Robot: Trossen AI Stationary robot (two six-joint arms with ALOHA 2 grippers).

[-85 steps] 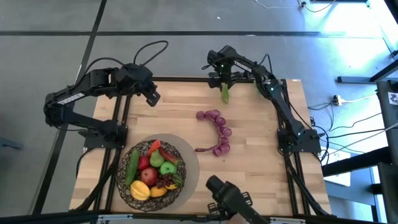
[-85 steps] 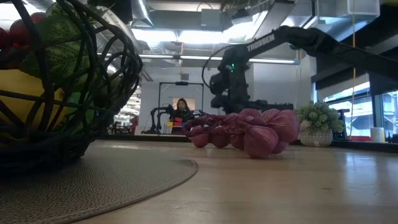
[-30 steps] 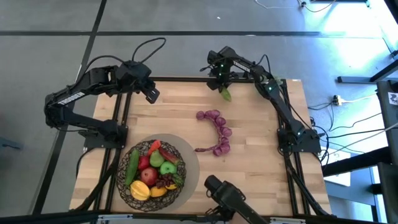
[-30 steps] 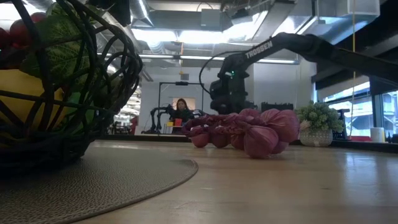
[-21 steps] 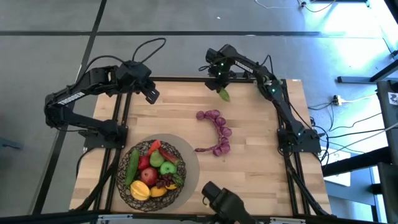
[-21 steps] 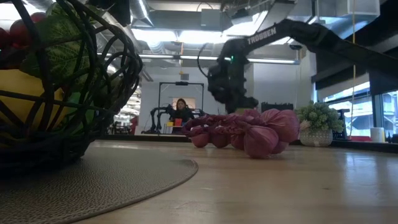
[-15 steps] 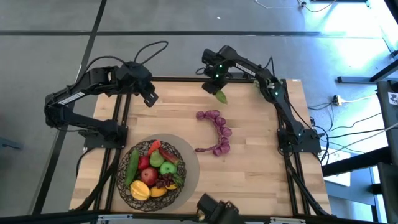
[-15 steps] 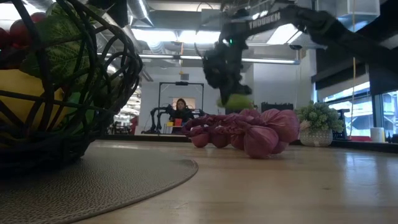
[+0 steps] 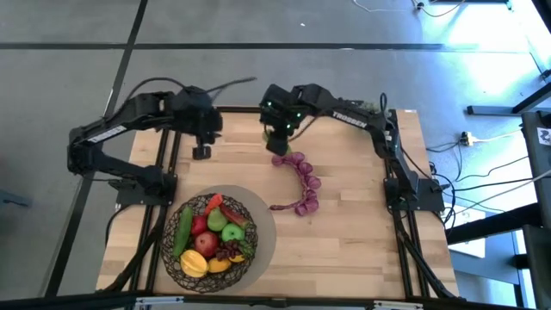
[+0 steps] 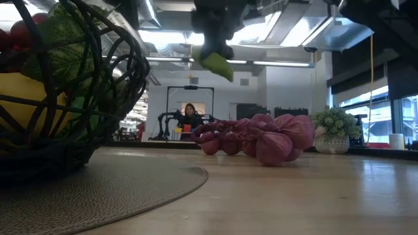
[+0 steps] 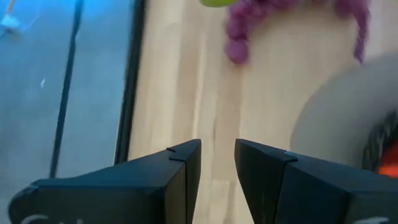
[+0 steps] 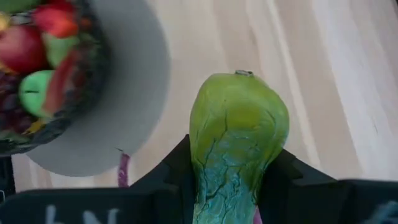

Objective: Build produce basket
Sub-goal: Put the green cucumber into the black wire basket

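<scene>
**Green leafy vegetable held aloft by the right gripper**

The right gripper (image 9: 277,138) is seen near the top centre of the high view, above the wooden table (image 9: 353,232). Its jaws are closed on a green leafy vegetable (image 12: 239,134), which is clamped between the two dark fingers (image 12: 168,165) in the right wrist view. In the low view the vegetable (image 10: 215,63) hangs in the upper centre, clear of the tabletop.

The left gripper (image 9: 201,148) is held over the upper left part of the table. Its fingers (image 11: 185,163) stand slightly apart with nothing between them.

A string of purple onions lies curved at the middle of the high view. The basket (image 9: 210,243), filled with produce, rests on a grey mat (image 9: 263,226) at the lower left.
</scene>
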